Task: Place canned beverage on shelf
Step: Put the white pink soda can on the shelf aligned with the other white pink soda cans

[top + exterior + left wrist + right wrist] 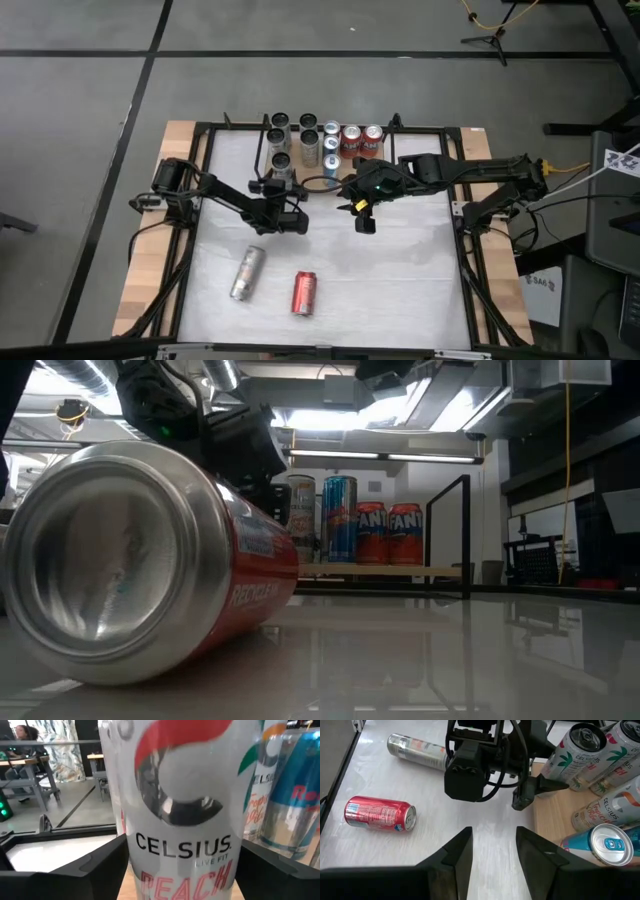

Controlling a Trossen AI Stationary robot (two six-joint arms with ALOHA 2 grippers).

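This is a robotics lab or workshop, not a home or a shop. The white tabletop (400, 270) sits in a black metal frame (468, 262) on a bare grey concrete floor (300, 80) marked with dark lines, and loose cables (560, 170) trail off at the side. Overhead run exposed ducts (80, 375) and strip lights (400, 456) (an industrial ceiling, unfinished). Beyond the table stand plain work desks (30, 765), where a person (20, 732) sits.
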